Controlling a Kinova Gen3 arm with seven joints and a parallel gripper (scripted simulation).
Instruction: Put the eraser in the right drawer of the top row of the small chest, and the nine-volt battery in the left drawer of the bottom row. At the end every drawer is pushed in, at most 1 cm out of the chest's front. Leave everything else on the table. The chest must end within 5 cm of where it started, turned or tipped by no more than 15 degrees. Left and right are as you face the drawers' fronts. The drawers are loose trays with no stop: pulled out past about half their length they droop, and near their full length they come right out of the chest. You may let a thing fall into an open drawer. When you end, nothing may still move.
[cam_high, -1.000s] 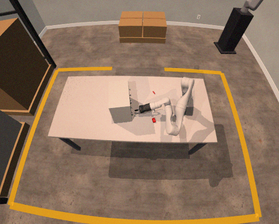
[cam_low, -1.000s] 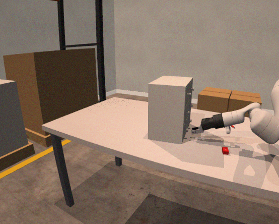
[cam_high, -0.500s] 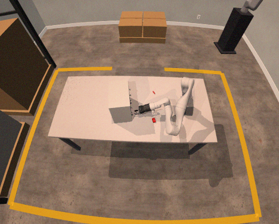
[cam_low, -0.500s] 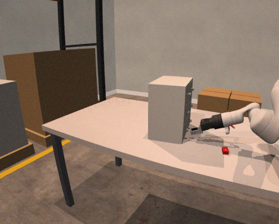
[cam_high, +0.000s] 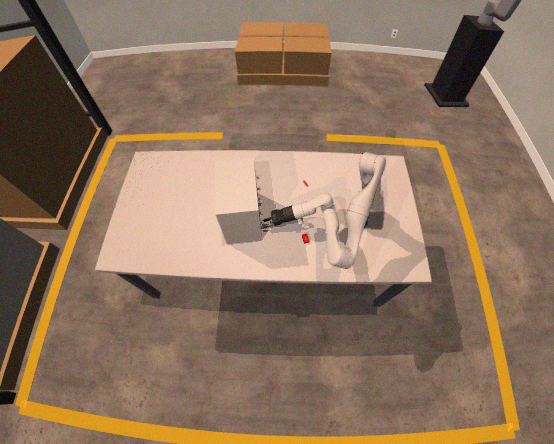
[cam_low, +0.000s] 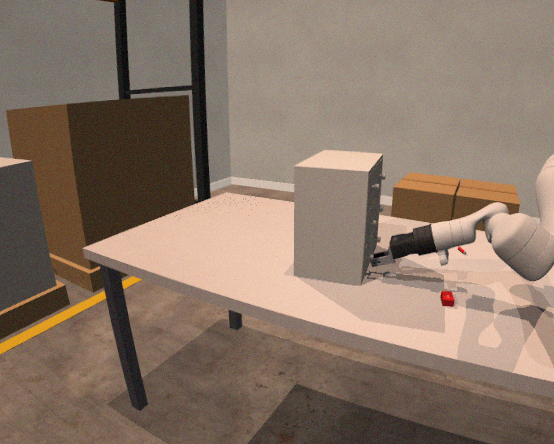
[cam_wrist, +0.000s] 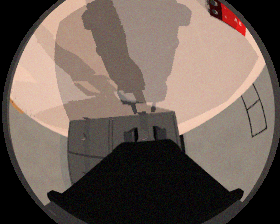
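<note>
Red battery (cam_low: 447, 298), label too blurred.

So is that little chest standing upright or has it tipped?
Upright. The chest sits flat on the table, its sides vertical, with the tool at its bottom row.

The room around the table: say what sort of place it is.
Probably a warehouse or workshop robot cell: yellow floor tape boxes in the table, cardboard boxes sit by the wall, and a dark steel rack holds a large crate.
</note>
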